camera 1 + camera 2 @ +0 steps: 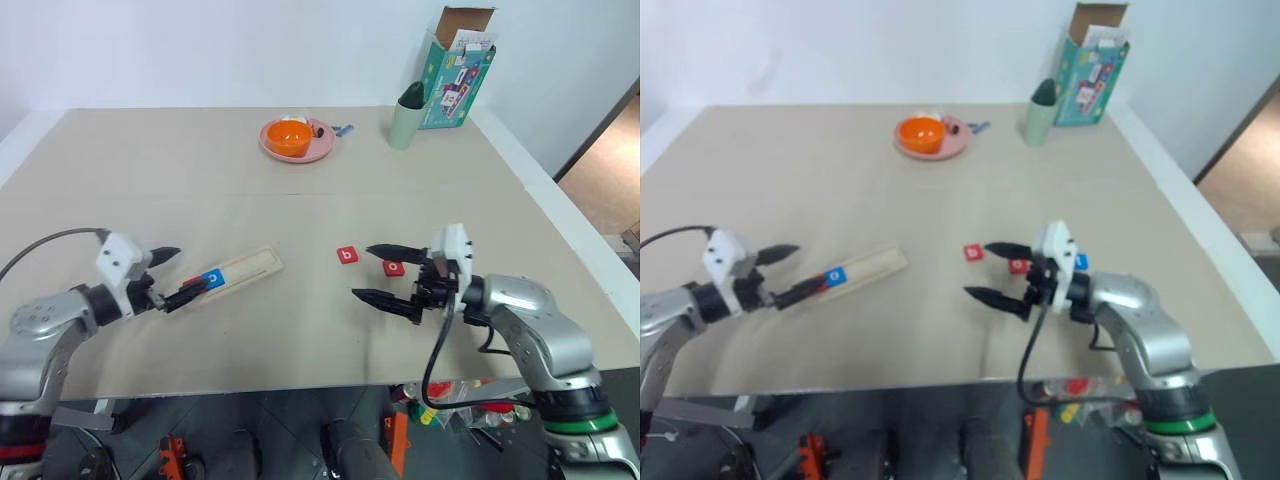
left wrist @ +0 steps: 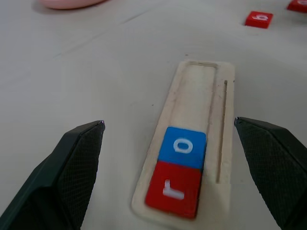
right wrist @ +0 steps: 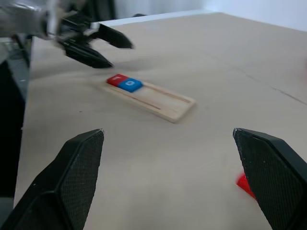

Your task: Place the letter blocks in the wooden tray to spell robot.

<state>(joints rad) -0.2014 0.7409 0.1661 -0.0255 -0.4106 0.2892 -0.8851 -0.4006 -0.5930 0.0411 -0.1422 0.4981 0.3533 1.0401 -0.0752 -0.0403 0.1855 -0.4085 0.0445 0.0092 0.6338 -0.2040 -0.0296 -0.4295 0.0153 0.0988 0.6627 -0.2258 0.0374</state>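
Observation:
The wooden tray (image 1: 248, 268) lies slanted at the table's front left. Two letter blocks sit in its near end, a red r (image 2: 173, 188) and beside it a blue o (image 2: 182, 146). My left gripper (image 1: 193, 268) is open just off that end, its fingers to either side of the tray. A red b block (image 1: 347, 255) and a red o block (image 1: 394, 267) lie loose right of the tray. A blue block (image 1: 1081, 262) peeks out behind my right gripper (image 1: 361, 271), which hovers open and empty beside the red o block, pointing left.
A pink plate (image 1: 318, 152) with an orange bowl (image 1: 289, 137) stands at the back centre. A pale green cup (image 1: 407, 120) and an open teal box (image 1: 455, 70) stand at the back right. The table's front edge runs just below both arms.

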